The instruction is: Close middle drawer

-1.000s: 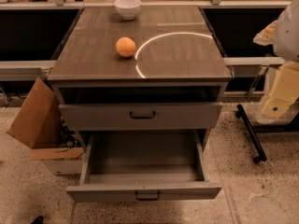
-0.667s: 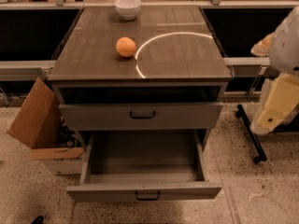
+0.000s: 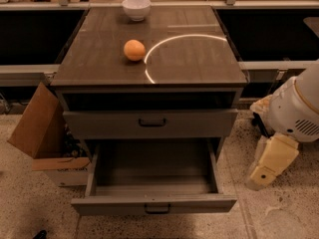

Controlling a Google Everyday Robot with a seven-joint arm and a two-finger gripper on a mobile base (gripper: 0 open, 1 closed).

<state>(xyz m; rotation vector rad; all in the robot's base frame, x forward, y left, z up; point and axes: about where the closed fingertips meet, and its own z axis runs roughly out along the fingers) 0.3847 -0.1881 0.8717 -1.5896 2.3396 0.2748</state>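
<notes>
The middle drawer (image 3: 154, 203) is pulled far out at the bottom of the grey cabinet. Its low flat front has a small dark handle (image 3: 157, 209), and its deep tray (image 3: 152, 168) holds nothing. Above it sits the taller drawer front (image 3: 149, 123), standing slightly out, with a dark gap over it. The lowest drawer is hidden under the open one. My arm's white shell (image 3: 299, 106) is to the right of the cabinet. The cream gripper (image 3: 271, 163) hangs low beside the open drawer's right side, apart from it.
An orange (image 3: 134, 50) and a white bowl (image 3: 136, 7) rest on the cabinet top (image 3: 194, 59). An open cardboard box (image 3: 42, 133) stands on the floor to the left. A dark wheeled stand base (image 3: 259, 121) is behind the arm.
The arm and gripper have moved down and a little left, from beside the cabinet top to level with the open middle drawer. The drawers have not moved.
</notes>
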